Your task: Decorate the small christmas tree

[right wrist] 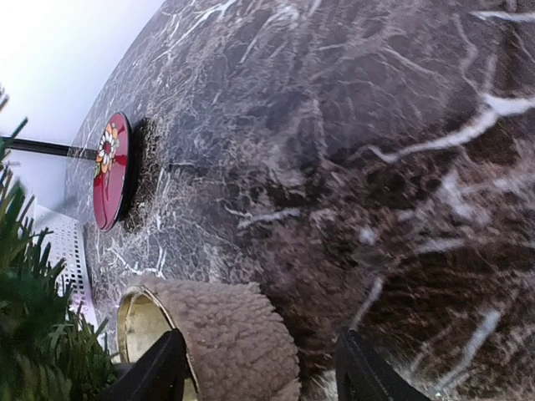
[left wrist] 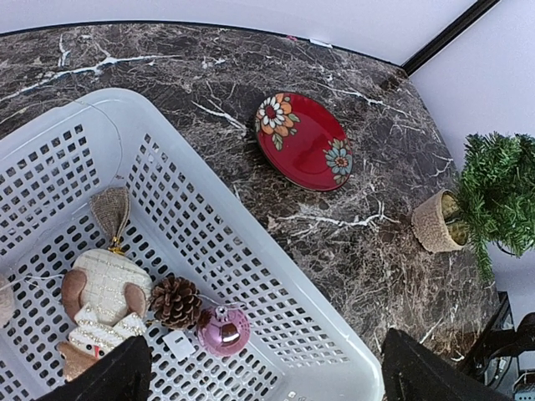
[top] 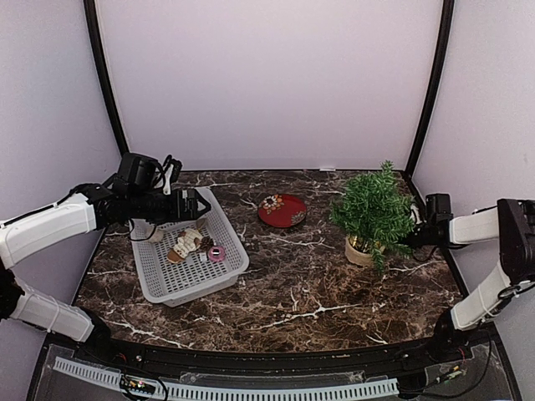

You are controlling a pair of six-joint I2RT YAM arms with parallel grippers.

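The small christmas tree (top: 374,205) stands at the right of the table in a fuzzy beige pot (top: 359,251). My right gripper (top: 415,230) is level with it on its right side and open. In the right wrist view the pot (right wrist: 226,330) lies between the fingers (right wrist: 159,374); the left finger is at the pot's rim and the right finger stands apart from it. My left gripper (left wrist: 263,386) hangs open over a white basket (left wrist: 276,276) holding a pink ball (left wrist: 222,329), a pine cone (left wrist: 175,301) and a beige fabric ornament (left wrist: 100,305). It holds nothing.
A red round plate (top: 282,210) with painted flowers lies at the table's back middle, between basket (top: 226,225) and tree. Pale walls with black corner posts close in the table on three sides. The right arm reaches in along the right wall.
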